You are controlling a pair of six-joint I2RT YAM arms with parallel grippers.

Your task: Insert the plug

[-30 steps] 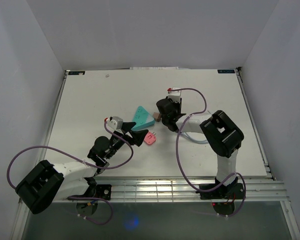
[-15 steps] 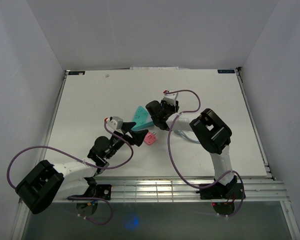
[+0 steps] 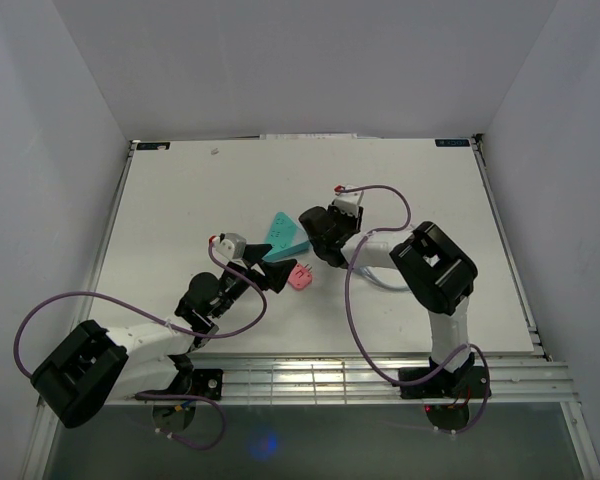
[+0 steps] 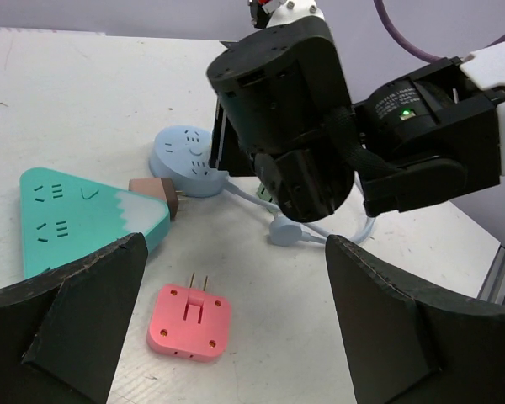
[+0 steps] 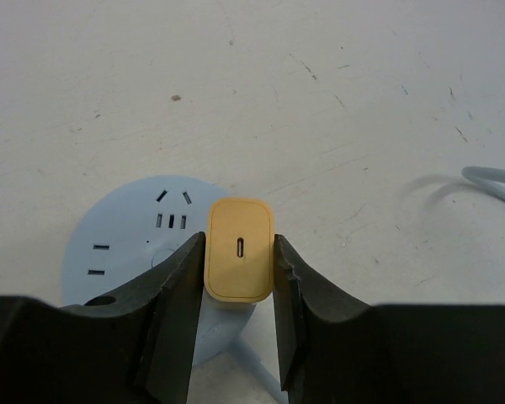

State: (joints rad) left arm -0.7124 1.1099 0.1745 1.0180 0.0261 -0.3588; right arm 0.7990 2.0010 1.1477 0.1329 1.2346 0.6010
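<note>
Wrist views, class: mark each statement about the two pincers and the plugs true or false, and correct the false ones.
1. The right pincer grips a yellow plug. True.
2. The left pincer is clamped on the pink plug. False: that pincer is open, and the pink plug lies on the table between its fingers.
3. A round blue socket lies just beneath the yellow plug. True.
4. The teal strip has nothing at its tip. False: a brown plug sits against its tip.
</note>
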